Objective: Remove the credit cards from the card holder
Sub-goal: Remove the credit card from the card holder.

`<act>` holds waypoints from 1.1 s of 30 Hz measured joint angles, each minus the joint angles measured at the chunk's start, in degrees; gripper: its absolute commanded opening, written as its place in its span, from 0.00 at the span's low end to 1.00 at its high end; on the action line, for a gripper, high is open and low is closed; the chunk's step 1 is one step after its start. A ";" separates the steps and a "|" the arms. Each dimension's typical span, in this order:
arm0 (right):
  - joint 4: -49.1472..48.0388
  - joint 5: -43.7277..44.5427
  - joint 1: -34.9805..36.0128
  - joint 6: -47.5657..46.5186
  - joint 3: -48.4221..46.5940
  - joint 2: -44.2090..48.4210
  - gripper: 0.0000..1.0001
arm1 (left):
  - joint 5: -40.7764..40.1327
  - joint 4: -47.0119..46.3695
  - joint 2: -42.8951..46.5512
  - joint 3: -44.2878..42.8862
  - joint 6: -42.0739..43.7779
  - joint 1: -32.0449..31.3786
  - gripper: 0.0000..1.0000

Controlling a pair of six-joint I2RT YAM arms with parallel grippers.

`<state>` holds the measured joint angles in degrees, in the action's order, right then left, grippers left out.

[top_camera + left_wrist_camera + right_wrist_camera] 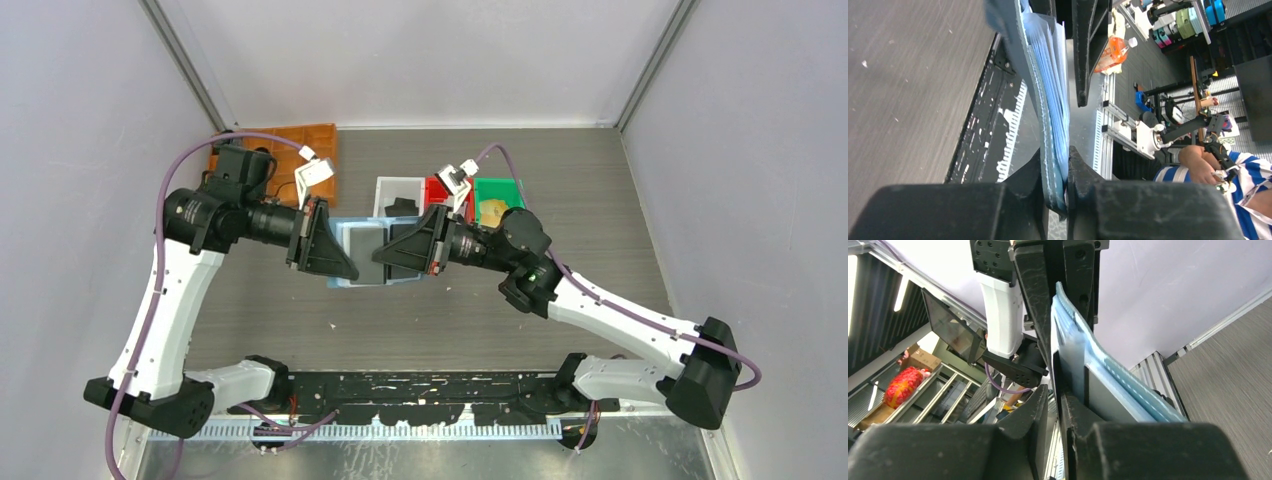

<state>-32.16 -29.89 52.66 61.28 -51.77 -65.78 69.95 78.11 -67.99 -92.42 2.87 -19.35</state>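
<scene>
The card holder (360,240) is held up in the air over the middle of the table, open, its pale blue inside facing up. My left gripper (345,262) is shut on its left edge; in the left wrist view the gripper (1054,162) pinches the holder's teal-blue stitched edge (1048,110). My right gripper (388,256) meets it from the right, over a grey credit card (373,265). In the right wrist view its jaws (1054,392) stand a narrow gap apart round a thin dark edge that lies against one finger. A grey card (1108,400) sticks out of the holder (1128,385) beside it.
A white bin (385,190), a red bin (433,188) and a green bin (500,190) stand just behind the grippers. An orange compartment tray (295,150) sits at the back left. Grey walls close in both sides.
</scene>
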 measured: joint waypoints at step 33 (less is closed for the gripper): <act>-3.78 0.39 -1.42 2.12 4.55 5.07 0.32 | 6.34 -8.81 2.49 1.86 -7.28 2.56 0.00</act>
<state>-35.94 -29.50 51.24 63.40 -47.22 -60.71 76.29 69.30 -65.49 -90.56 -4.40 -16.80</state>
